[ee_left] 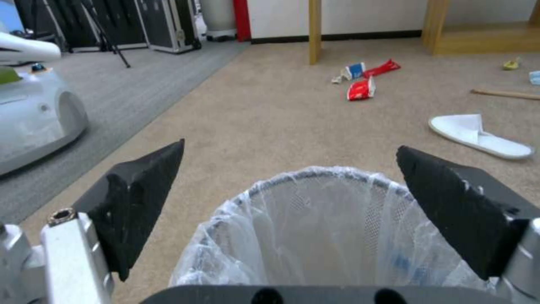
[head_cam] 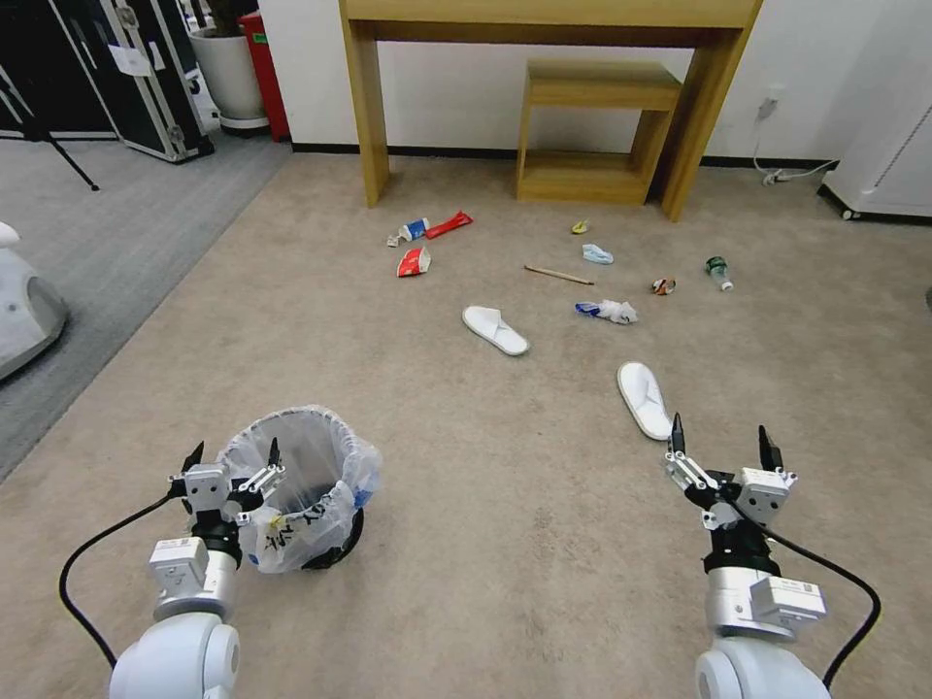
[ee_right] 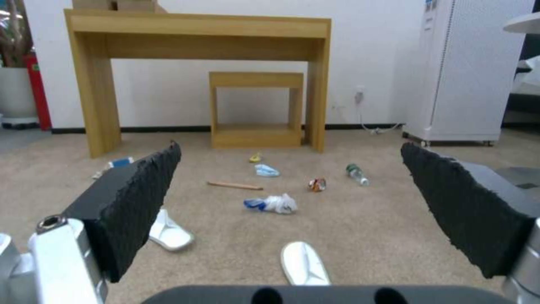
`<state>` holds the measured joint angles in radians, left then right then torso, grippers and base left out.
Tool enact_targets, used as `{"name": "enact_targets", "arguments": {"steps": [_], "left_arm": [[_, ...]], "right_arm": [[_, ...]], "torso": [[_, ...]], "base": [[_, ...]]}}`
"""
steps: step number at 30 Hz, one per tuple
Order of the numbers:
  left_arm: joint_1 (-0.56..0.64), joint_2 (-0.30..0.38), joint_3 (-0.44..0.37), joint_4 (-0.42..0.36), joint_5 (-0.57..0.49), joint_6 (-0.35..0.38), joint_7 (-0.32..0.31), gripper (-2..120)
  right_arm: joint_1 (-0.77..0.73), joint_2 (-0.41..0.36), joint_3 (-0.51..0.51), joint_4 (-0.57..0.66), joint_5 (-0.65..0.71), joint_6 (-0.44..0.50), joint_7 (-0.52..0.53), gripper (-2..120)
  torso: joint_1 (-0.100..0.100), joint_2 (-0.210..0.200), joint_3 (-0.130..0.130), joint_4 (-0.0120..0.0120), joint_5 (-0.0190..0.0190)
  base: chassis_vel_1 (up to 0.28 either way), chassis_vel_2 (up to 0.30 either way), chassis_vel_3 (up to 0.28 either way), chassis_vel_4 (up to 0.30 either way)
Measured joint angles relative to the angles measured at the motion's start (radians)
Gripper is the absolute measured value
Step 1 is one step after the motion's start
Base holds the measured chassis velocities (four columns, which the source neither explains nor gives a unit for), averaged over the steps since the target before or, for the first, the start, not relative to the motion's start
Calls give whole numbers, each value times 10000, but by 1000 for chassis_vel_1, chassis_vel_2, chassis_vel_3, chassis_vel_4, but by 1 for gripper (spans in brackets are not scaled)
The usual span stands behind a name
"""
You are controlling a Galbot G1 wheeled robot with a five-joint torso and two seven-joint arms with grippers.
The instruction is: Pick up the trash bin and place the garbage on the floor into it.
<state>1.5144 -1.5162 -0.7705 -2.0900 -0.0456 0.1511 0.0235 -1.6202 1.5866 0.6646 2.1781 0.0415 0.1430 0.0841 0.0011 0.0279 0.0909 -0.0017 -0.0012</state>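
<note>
Straddling the trash bin (head_cam: 301, 485) rim, left claw (head_cam: 233, 456) gapes.

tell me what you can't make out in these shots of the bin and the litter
- Floor of the trash bin: hidden in the head view by its bag's folds, cut off in the left wrist view by the left gripper.
- Print on the red wrappers: too small to read.
- The small yellow scrap: too small to identify.
- The nearer slipper: its heel is cut off by the right gripper.
</note>
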Motion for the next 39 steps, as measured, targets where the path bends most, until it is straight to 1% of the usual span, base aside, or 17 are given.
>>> {"name": "enact_targets", "arguments": {"steps": [14, 25, 39], "left_arm": [[-67, 62, -30, 167, -24, -12, 0, 100], [-128, 170, 53, 497, 92, 2, -1, 100], [-6, 162, -26, 504, 101, 29, -13, 100]], "right_arm": [[73, 41, 6, -71, 2, -21, -101, 100], [285, -36, 184, -30, 137, -22, -118, 100], [389, 18, 141, -257, -25, -18, -69, 100]], "torso": [[0, 0, 0, 0, 0], [0, 0, 0, 0, 0], [0, 0, 0, 0, 0]], "base": [[0, 0, 0, 0], [0, 0, 0, 0], [0, 0, 0, 0]]}}
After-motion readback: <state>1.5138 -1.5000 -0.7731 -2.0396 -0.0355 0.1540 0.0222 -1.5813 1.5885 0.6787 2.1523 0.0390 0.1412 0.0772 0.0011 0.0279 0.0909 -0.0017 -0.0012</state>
